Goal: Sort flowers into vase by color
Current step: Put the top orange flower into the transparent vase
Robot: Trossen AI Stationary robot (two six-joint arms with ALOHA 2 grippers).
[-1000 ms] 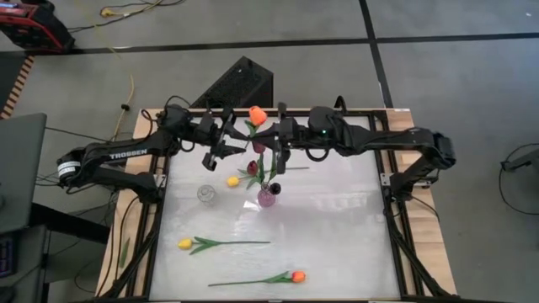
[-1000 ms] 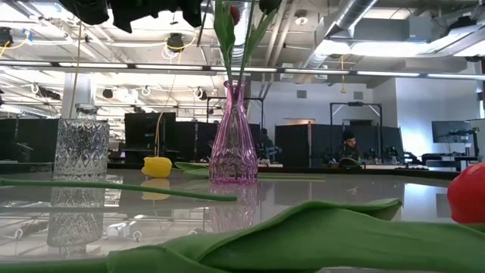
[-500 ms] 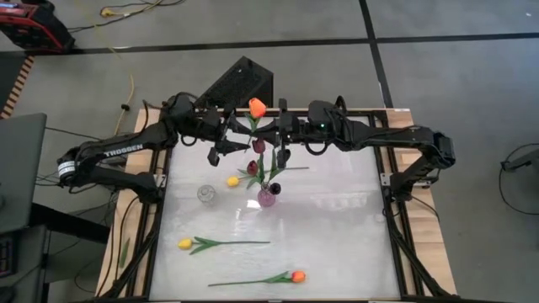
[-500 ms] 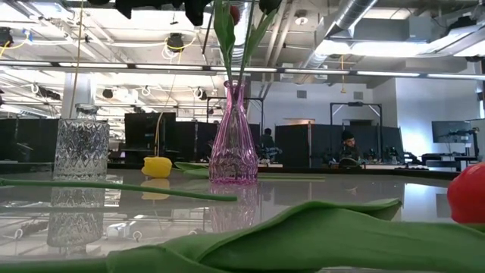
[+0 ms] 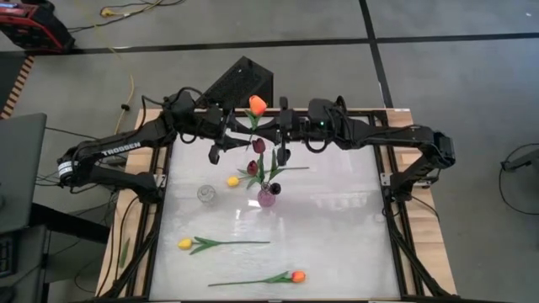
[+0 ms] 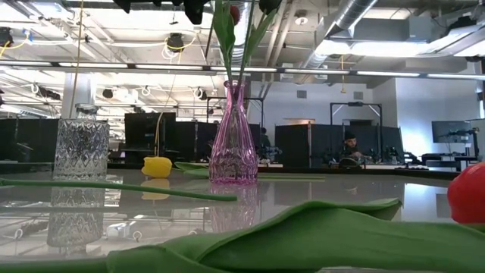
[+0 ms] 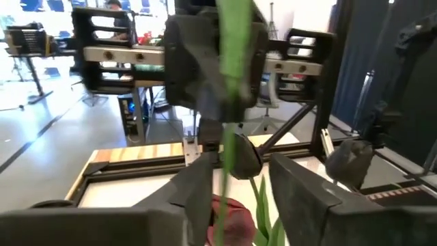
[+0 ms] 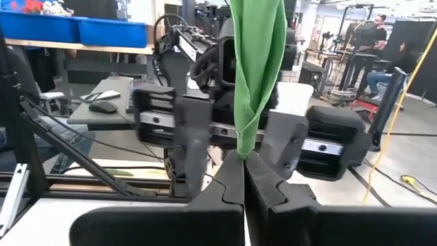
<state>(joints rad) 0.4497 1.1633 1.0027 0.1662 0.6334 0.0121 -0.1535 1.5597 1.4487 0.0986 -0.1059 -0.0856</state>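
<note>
An orange tulip (image 5: 257, 106) is held up over the table's far side, its head above my right gripper (image 5: 271, 137), which is shut on it. My left gripper (image 5: 234, 141) is open beside it; in the left wrist view its fingers (image 7: 198, 195) stand on either side of the green stem (image 7: 231, 102), and I cannot tell whether they touch it. Below stands a purple vase (image 5: 266, 199) holding maroon tulips (image 5: 258, 146). A clear glass vase (image 5: 205, 194) stands to its left. My right gripper (image 8: 244, 171) pinches the orange tulip's green leaf and stem (image 8: 247, 140) between its two shut fingers, coming level from the table's right side. The tulip is lifted clear and stands about upright, its folded leaf (image 8: 258, 61) rising above the fingers.
One yellow tulip (image 5: 233, 181) lies beside the purple vase. Another yellow tulip (image 5: 185, 243) and an orange one (image 5: 296, 275) lie near the table's near edge. The table's right half (image 5: 337, 219) is bare. In the low view a green leaf (image 6: 303, 227) fills the foreground.
Both grippers have kept about the same height with the orange tulip; in the low view their dark shapes still show at the picture's top edge. My left gripper has drawn slightly toward the table's far side.
</note>
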